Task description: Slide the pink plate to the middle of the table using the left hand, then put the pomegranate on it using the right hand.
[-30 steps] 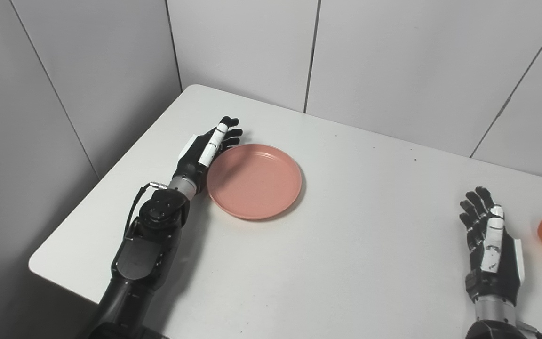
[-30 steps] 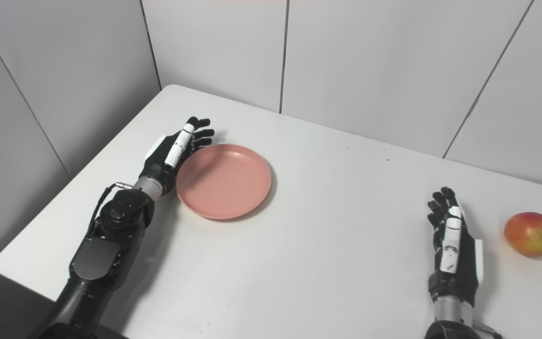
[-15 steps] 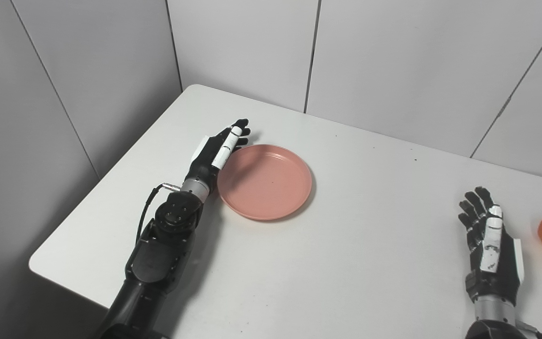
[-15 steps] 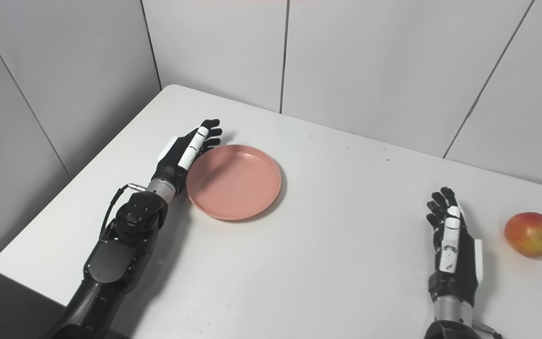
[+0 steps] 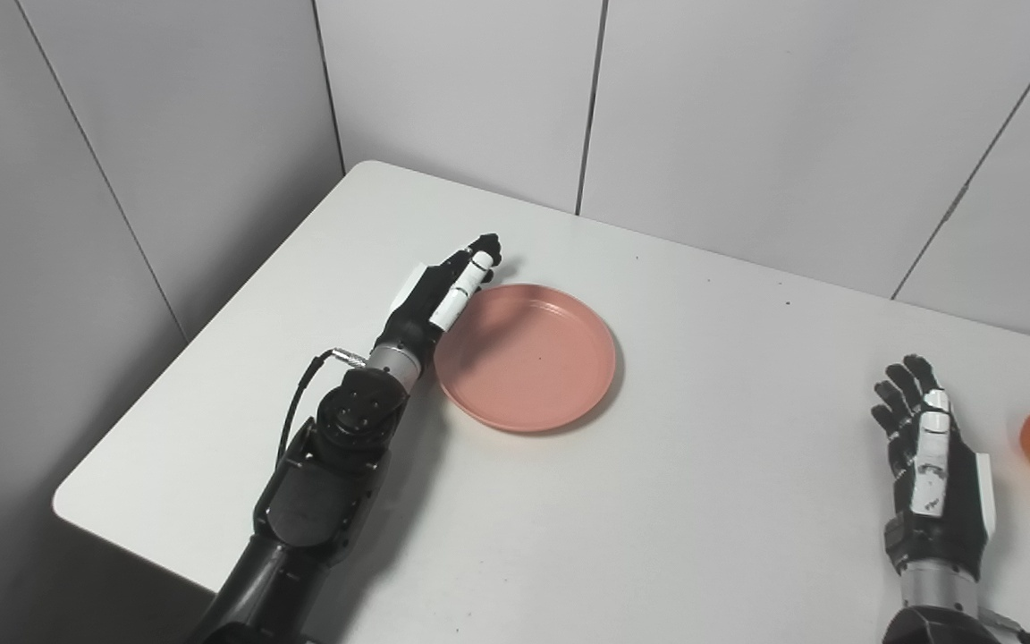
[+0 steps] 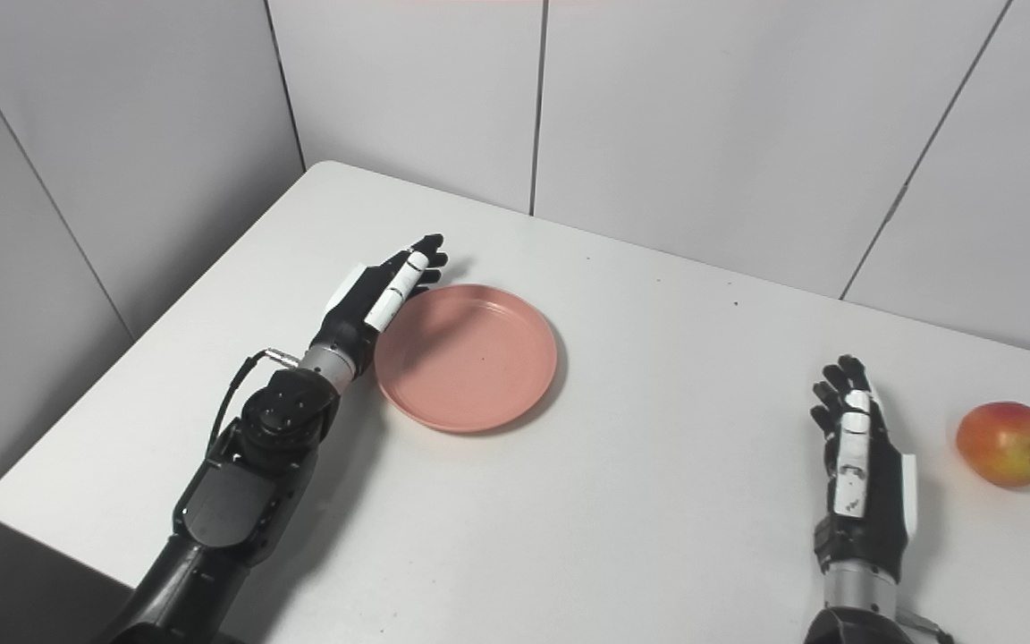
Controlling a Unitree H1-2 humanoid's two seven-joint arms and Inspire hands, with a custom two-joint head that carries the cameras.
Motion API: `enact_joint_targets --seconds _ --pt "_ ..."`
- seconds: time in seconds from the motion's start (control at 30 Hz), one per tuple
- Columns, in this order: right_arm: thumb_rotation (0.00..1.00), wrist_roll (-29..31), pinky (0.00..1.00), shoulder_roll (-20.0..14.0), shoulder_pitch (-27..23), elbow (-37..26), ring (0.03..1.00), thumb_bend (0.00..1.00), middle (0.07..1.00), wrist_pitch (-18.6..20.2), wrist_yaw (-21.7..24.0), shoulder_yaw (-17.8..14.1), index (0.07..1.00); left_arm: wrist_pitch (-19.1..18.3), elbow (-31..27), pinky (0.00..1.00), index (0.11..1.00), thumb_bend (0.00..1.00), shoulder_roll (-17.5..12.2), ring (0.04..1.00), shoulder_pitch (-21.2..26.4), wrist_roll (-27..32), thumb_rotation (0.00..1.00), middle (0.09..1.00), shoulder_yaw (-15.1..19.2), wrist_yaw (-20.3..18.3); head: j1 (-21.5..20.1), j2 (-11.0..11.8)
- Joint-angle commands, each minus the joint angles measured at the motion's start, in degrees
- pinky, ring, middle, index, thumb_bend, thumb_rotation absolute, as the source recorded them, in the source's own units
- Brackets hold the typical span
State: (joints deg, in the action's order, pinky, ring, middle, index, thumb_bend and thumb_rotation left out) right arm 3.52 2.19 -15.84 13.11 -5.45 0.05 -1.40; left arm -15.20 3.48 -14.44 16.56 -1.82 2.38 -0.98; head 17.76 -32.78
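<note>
One pink plate (image 5: 525,358) lies touching the flat left hand (image 5: 437,293).

Black arms — white-panelled left hand (image 5: 437,292), thin cable (image 5: 300,402) at wrist.

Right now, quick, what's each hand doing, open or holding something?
Left hand: open, edge against the pink plate rim, gripping nothing.
Right hand: open, empty, beside the pomegranate.
</note>
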Motion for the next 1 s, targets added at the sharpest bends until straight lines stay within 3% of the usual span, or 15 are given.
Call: enact_joint_targets --seconds 0.0,0.3,0.43,0.6,0.97 --pt "0.97 0.2 0.91 0.8 1.3 0.9 0.892 0.54 0.890 -1.3 0.0 0.3 0.892 -0.7 -1.6 0.91 0.893 0.63 0.5 0.906 1.4 -0.5 1.00 0.900 -0.6 -0.8 0.1 -0.1" --pt "0.98 -0.6 0.92 1.1 1.4 0.2 0.893 0.54 0.890 -1.0 -0.5 0.7 0.894 -1.1 -2.2 0.92 0.934 0.62 1.1 0.924 1.6 -1.4 1.00 0.934 -2.9 -1.7 -1.8 -1.0" --pt "0.98 -0.9 0.91 1.3 1.6 -0.4 0.892 0.54 0.891 -0.4 -0.8 0.8 0.894 -1.1 -2.4 0.92 0.914 0.62 1.9 0.923 2.0 -2.1 1.00 0.925 -4.0 -1.3 -2.6 -1.4" --pt "0.96 -1.4 0.91 1.7 1.8 -1.0 0.894 0.53 0.892 0.3 -1.4 1.0 0.895 -2.5 -3.3 0.93 0.919 0.62 3.0 0.936 2.1 -2.3 1.00 0.928 -5.0 -1.7 -4.5 -1.9" --pt "0.95 -2.3 0.91 2.9 2.1 -1.9 0.901 0.55 0.901 1.4 -2.1 1.7 0.901 -1.9 -2.9 0.94 0.922 0.61 4.5 0.928 2.0 -2.7 1.00 0.930 -6.3 -1.6 -10.2 -2.9"
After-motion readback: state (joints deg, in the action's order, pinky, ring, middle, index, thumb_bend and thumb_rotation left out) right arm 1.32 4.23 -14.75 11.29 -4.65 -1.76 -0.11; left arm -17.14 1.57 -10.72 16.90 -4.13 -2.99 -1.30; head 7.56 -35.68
